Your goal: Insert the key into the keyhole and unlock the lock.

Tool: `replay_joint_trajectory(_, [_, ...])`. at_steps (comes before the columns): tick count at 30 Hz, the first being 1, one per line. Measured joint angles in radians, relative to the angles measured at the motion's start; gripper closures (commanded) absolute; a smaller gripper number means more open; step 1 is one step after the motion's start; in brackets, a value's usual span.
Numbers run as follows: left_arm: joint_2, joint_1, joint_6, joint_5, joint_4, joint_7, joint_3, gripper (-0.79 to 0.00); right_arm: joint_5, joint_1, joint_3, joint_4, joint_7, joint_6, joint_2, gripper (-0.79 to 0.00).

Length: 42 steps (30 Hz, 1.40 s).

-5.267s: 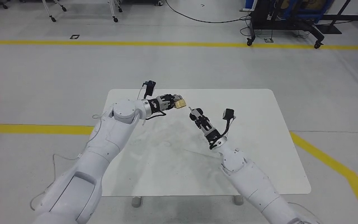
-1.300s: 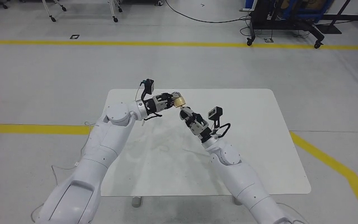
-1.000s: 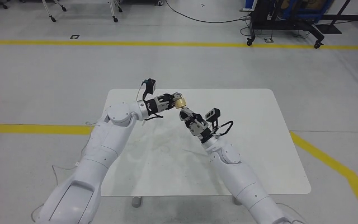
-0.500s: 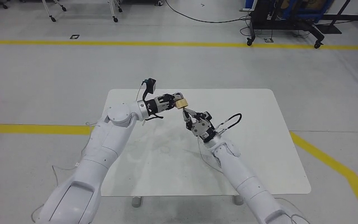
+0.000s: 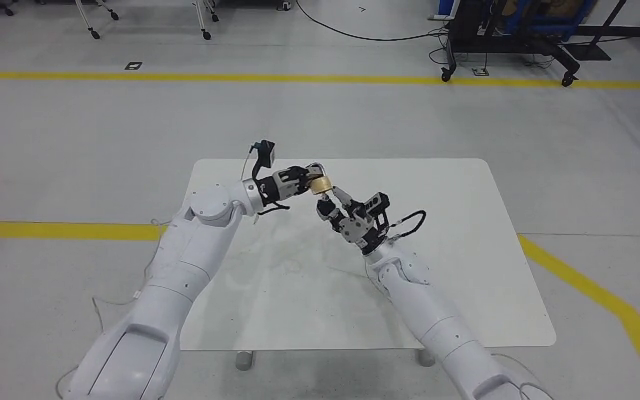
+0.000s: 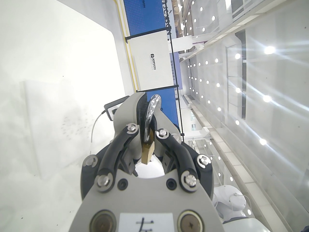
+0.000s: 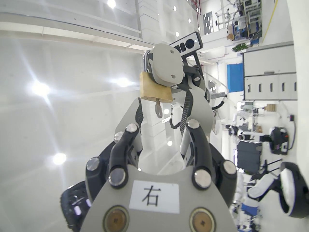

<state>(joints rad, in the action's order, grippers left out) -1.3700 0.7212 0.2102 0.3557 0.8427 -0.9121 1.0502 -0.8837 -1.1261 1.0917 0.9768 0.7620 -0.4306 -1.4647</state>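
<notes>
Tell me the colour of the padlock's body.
The padlock body is brass gold, its shackle silver; the right wrist view shows it best.

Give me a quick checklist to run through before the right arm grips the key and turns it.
1. Lock clamped in the left gripper: ok.
2. Key inserted in the lock's base, head sticking out: ok; how deep it sits, cannot tell.
3. Right gripper open, straddling the key without touching it: ok.
4. Shackle released: cannot tell; one leg is hidden behind the left gripper.
</notes>
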Motion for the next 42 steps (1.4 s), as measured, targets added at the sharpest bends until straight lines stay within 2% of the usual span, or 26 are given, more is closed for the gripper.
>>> replay_joint_trajectory(5, [-0.003, -0.009, -0.027, -0.007, -0.011, -0.01, -0.011, 0.0, 0.295, -0.044, 0.03, 0.079, -0.204, -0.185, 0.018, -0.385])
replay_joint_trajectory(7, [-0.005, -0.013, -0.032, -0.016, -0.014, -0.014, -0.018, 0.0, 0.407, -0.071, 0.052, 0.123, -0.287, -0.224, 0.026, -0.474])
replay_joint_trajectory(8, [-0.006, -0.015, -0.034, -0.019, -0.015, -0.018, -0.023, 0.0, 0.473, -0.092, 0.071, 0.158, -0.336, -0.233, 0.033, -0.6])
replay_joint_trajectory(11, [-0.01, -0.024, -0.042, -0.032, -0.02, -0.04, -0.041, 0.0, 0.622, -0.152, 0.14, 0.256, -0.451, -0.241, 0.05, -0.785])
replay_joint_trajectory(15, [-0.023, -0.04, -0.081, -0.067, -0.032, -0.078, -0.089, 0.0, 0.753, -0.248, 0.253, 0.406, -0.582, -0.235, 0.071, -0.785])
replay_joint_trajectory(18, [-0.039, -0.063, -0.129, -0.122, -0.046, -0.098, -0.149, 0.0, 0.78, -0.302, 0.304, 0.487, -0.619, -0.228, 0.078, -0.785])
replay_joint_trajectory(23, [-0.077, -0.087, -0.198, -0.193, -0.075, -0.079, -0.252, 0.0, 0.777, -0.294, 0.301, 0.477, -0.616, -0.228, 0.077, -0.785])
replay_joint_trajectory(30, [-0.138, -0.135, -0.295, -0.178, -0.147, -0.061, -0.335, 0.0, 0.778, -0.295, 0.301, 0.477, -0.616, -0.228, 0.077, -0.785])
replay_joint_trajectory(35, [-0.178, -0.16, -0.309, -0.188, -0.222, -0.036, -0.383, 0.0, 0.778, -0.295, 0.301, 0.477, -0.616, -0.228, 0.077, -0.785])
replay_joint_trajectory(41, [-0.206, -0.185, -0.282, -0.193, -0.283, -0.022, -0.401, 0.0, 0.778, -0.295, 0.301, 0.477, -0.616, -0.228, 0.077, -0.785])
replay_joint_trajectory(42, [-0.209, -0.188, -0.279, -0.193, -0.291, -0.022, -0.402, -0.062, 0.778, -0.295, 0.301, 0.477, -0.616, -0.228, 0.077, -0.785])
